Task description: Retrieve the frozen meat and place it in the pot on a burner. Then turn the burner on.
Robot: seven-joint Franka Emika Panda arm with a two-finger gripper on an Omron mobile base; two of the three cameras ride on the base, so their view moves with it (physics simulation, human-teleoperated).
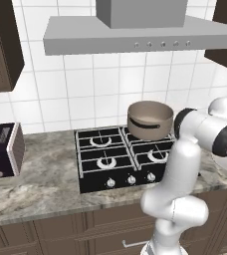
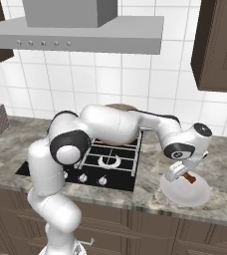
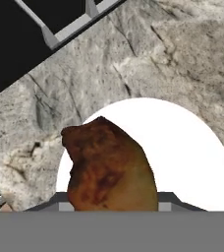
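I see white tile wall, grey hood overhead, dark wood cabinets up top, grey marbled counter w/ drawers below, toaster far left.

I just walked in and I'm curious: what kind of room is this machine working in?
A kitchen, computer-rendered: a black gas cooktop with a pot on it, a grey range hood above, and a toaster on the stone counter.

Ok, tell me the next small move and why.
Probably lift straight up: the gripper seems to hold the meat between its fingers just over the plate, and the pot sits on the back burner, so height is needed before carrying it there.
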